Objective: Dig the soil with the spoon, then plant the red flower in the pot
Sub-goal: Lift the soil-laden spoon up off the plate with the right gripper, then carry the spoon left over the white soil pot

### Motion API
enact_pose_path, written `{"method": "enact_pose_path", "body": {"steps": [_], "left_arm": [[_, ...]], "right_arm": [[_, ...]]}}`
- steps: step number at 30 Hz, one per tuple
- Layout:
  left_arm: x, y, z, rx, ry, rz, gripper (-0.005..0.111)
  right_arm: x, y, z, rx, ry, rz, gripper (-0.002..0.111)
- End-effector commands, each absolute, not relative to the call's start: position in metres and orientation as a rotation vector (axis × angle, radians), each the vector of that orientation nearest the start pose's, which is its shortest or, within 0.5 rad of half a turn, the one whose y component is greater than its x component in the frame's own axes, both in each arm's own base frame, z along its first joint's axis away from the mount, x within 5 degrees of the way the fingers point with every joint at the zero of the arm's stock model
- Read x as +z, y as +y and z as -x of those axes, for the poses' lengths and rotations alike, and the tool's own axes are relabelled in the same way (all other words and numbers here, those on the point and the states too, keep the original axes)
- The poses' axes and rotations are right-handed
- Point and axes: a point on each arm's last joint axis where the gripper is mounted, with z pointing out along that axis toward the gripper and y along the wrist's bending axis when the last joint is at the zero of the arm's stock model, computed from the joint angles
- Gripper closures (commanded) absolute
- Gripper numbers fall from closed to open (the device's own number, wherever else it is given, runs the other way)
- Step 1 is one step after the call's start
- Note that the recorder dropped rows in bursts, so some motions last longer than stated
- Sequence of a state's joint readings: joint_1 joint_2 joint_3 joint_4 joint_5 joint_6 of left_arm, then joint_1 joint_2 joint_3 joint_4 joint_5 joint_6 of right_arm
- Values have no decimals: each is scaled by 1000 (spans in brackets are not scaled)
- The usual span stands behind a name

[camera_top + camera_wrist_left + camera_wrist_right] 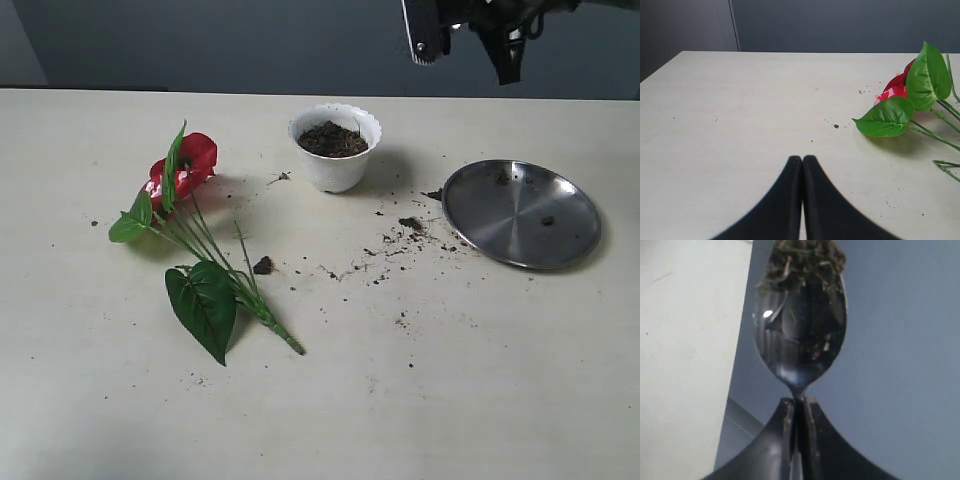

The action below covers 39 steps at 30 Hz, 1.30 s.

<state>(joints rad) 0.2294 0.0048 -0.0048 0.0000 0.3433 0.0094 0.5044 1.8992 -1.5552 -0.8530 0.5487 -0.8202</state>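
**Student:** Now, what does the right gripper (pixel 799 407) carry?

**Tutor:** Its two black fingers are clenched on the neck of the spoon (pixel 800 340). The shiny bowl points away from the wrist. A clump of dark, fibrous soil (pixel 802 260) sits at the bowl's far tip. In the exterior view the right arm (pixel 508 45) hangs at the upper right edge of the frame, clear of the table (pixel 450 400).

**Student:** And the left gripper (pixel 802 162)?

**Tutor:** It is pressed together, tips touching, with nothing between them. It hovers over bare tabletop, near the green leaves of the red flower (pixel 190 165).

**Student:** Where do the task's things lie?

**Tutor:** In the exterior view the pot (pixel 335 170) stands upright at upper centre, with dark earth almost up to its scalloped rim. The red flower lies flat at centre left. Its blooms point toward the upper left and its stem ends toward lower centre, and it is well apart from the pot. A round steel plate (pixel 520 215) rests at centre right, near the pot. Loose crumbs (pixel 410 225) are scattered on the table between pot and plate, and a few specks lie on the plate itself.
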Motion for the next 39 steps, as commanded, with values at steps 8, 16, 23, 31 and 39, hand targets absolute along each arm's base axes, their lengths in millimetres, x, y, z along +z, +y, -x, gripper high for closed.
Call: {"method": "enact_pose_path", "body": {"steps": [8,16,23,31,39], "left_arm": [[183,12,-52,166,1808,199,106],[183,12,-52,166,1808,199,106],[183,12,-52,166,1808,199,106],[183,12,-52,166,1808,199,106],[183,12,-52,166,1808,199,106]], "right_arm": [[299,183,-406,-1241,1141,2001,109],[295,181,-406,-1322,1032,2134,109],[294,181,-407,-1412,836,2292,109],[277,190,-409,-1413,657,2442,109],[266,211,-415,-1411,335,2417,109]]}}
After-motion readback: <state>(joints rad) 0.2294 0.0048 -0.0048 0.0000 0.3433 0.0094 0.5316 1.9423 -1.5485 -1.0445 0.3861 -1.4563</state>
